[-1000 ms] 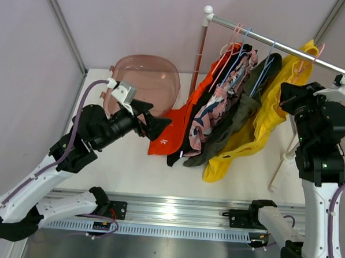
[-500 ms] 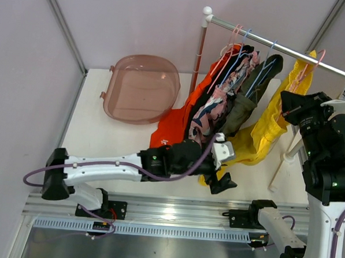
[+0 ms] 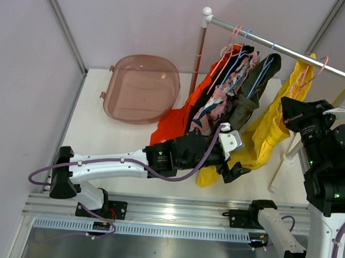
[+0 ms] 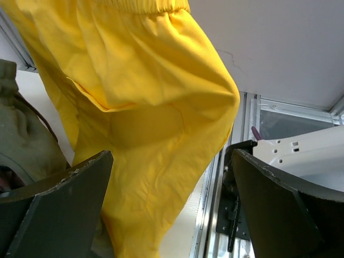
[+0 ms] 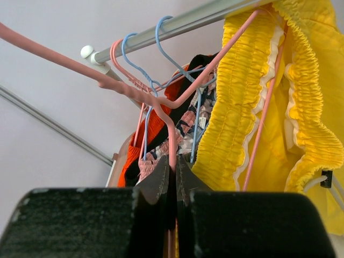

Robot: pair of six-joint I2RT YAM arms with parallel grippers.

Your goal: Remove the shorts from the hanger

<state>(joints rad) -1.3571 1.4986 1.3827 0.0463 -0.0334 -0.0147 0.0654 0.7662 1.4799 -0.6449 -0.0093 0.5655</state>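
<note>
I can't read any text, brand, number or sign in my three views. The print on the pink patterned shorts [image 3: 211, 111] looks like plain shapes, no letters I can make out.

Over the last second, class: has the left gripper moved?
Yes. The left gripper swung right, away from the pink tub, and now sits open at the yellow shorts' lower end.
</note>
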